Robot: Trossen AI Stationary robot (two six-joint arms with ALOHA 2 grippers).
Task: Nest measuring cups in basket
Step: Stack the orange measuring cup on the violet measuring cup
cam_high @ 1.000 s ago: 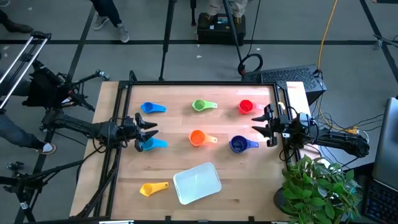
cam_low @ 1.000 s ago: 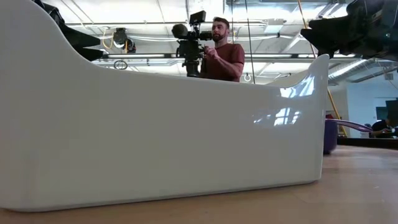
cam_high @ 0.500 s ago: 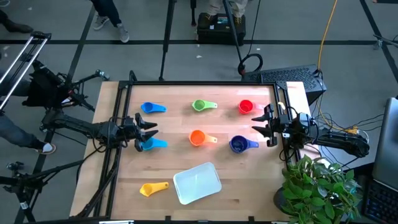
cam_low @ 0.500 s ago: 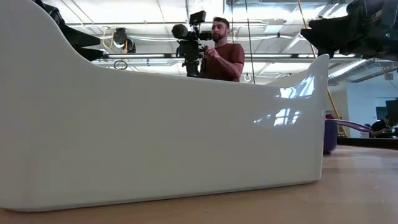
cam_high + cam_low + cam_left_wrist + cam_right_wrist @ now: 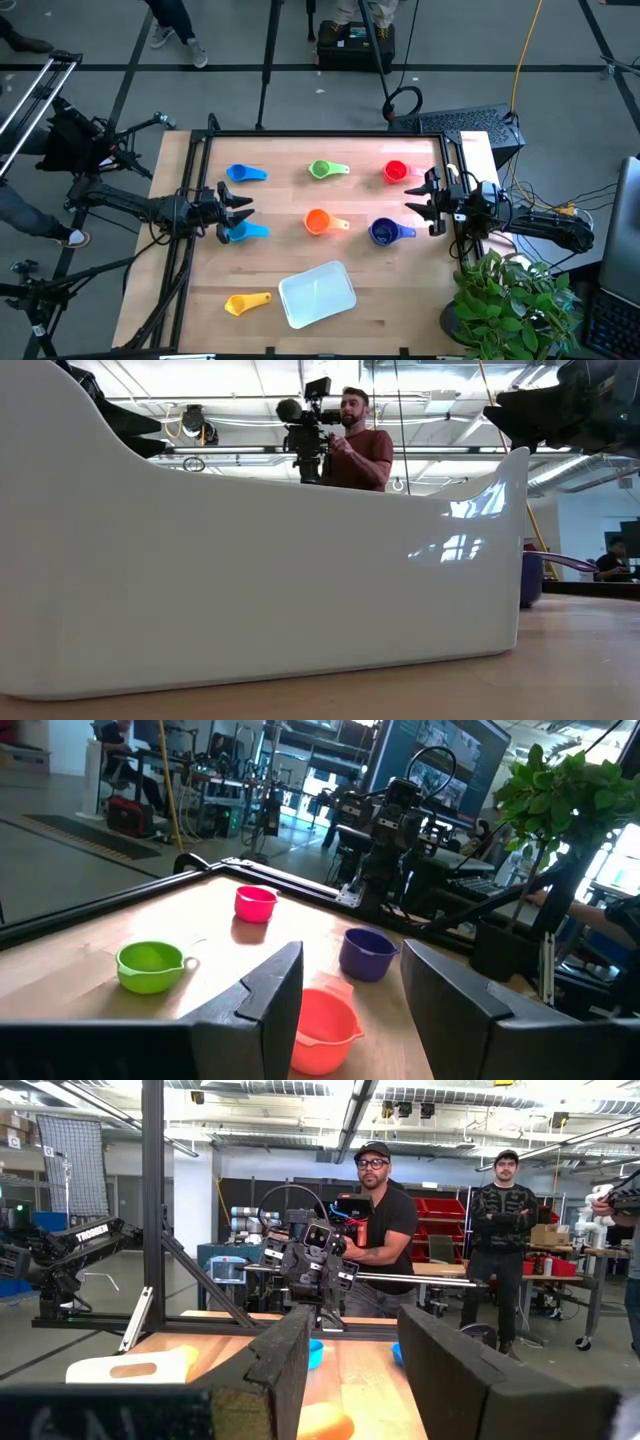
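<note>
Seven cups stand apart on the wooden table: blue (image 5: 243, 173), green (image 5: 322, 169), red (image 5: 395, 172), light blue (image 5: 243, 231), orange (image 5: 318, 221), dark blue (image 5: 383, 232) and yellow (image 5: 243, 303). The whitish basket (image 5: 317, 294) rests flat near the front edge, and its wall (image 5: 260, 560) fills the low view. My left gripper (image 5: 238, 203) is open and empty at the table's left, just beyond the light blue cup. My right gripper (image 5: 412, 197) is open and empty at the right, between the red and dark blue cups. The left wrist view shows the orange cup (image 5: 322, 1028) between the fingers.
A black frame (image 5: 320, 133) runs along the table's far and side edges. A potted plant (image 5: 515, 300) stands off the table's right front corner. People and camera gear stand beyond the far edge (image 5: 350, 445). Bare wood lies between the cups and around the basket.
</note>
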